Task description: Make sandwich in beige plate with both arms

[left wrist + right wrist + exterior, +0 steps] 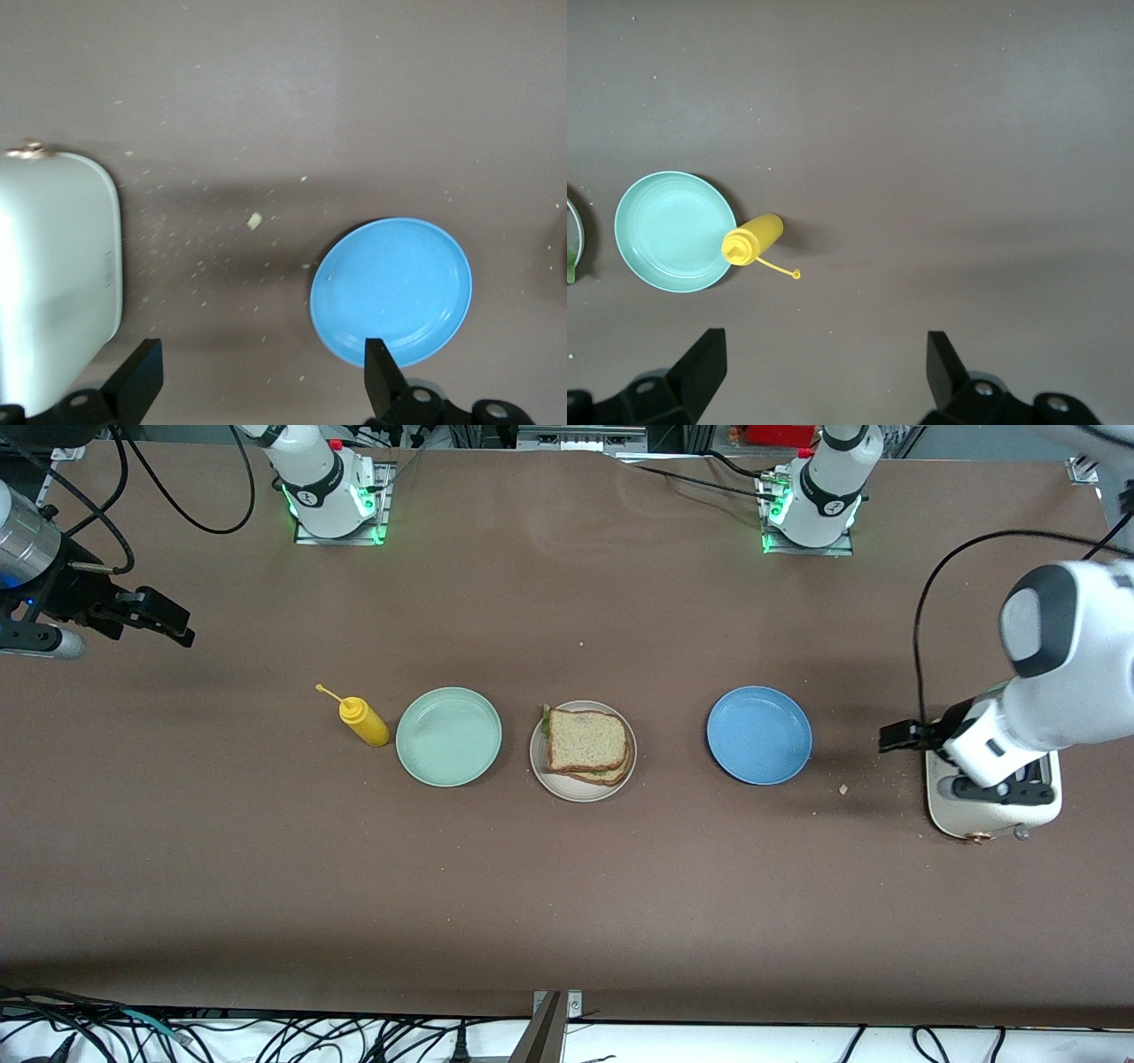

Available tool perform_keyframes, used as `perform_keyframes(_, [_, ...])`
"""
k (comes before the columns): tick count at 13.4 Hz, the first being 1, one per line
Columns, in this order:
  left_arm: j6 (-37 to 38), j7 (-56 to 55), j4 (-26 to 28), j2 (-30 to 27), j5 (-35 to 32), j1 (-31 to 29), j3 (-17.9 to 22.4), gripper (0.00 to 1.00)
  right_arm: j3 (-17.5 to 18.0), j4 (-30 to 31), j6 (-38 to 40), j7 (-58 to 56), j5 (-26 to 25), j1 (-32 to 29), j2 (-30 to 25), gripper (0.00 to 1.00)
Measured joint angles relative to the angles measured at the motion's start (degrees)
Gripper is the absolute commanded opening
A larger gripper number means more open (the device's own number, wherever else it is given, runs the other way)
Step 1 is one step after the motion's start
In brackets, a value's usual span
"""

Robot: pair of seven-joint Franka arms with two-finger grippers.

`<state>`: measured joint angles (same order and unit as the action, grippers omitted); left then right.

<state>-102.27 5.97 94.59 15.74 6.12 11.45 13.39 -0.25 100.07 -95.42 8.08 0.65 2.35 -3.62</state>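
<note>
My sandwich (587, 743) sits assembled on the beige plate (582, 751) at the middle of the worktop (567, 886): two slices of brown-crusted bread stacked a little askew, with a bit of green lettuce showing at the corner toward ten o'clock and again under the lower edge. Seen from the front camera, the mint-green plate (448, 736) lies just beside the beige plate at nine o'clock, toward my right arm's end, and the yellow squeeze bottle (364, 721) lies on its side touching or nearly touching that plate's rim, its thin cap strap pointing out toward ten o'clock. The blue plate (759, 734) lies at three o'clock from the sandwich, toward my left arm's end, well apart from it, and holds nothing.

My left claw (257, 376) hangs over the bare worktop between the blue plate and the white toaster (993, 797), fingers spread wide and gripping nothing; crumbs (254, 221) are scattered on the worktop under it. My right claw (824, 367) hangs over the worktop at my right arm's end, well apart from the yellow bottle and the mint-green plate, its fingers also spread wide with nothing between them. Neither claw touches the sandwich or any plate.
</note>
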Motion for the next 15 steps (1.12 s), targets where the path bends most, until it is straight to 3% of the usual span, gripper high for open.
perform_keyframes(3, [5.0, 0.0, 0.0, -5.2, -4.1, 0.0, -0.2, 1.0, 0.0, 0.0, 0.0, 0.0, 0.0, 0.0, 0.0, 1.0])
perform_keyframes(8, [11.2, -1.3, 0.0, -13.2, -4.9, -0.8, -0.3, 1.0, 0.0, 0.0, 0.0, 0.0, 0.0, 0.0, 0.0, 1.0])
perform_keyframes(15, [15.4, -7.0, -5.2, -15.0, -6.2, -2.7, -3.7, 1.0, 0.0, 0.0, 0.0, 0.0, 0.0, 0.0, 0.0, 1.0])
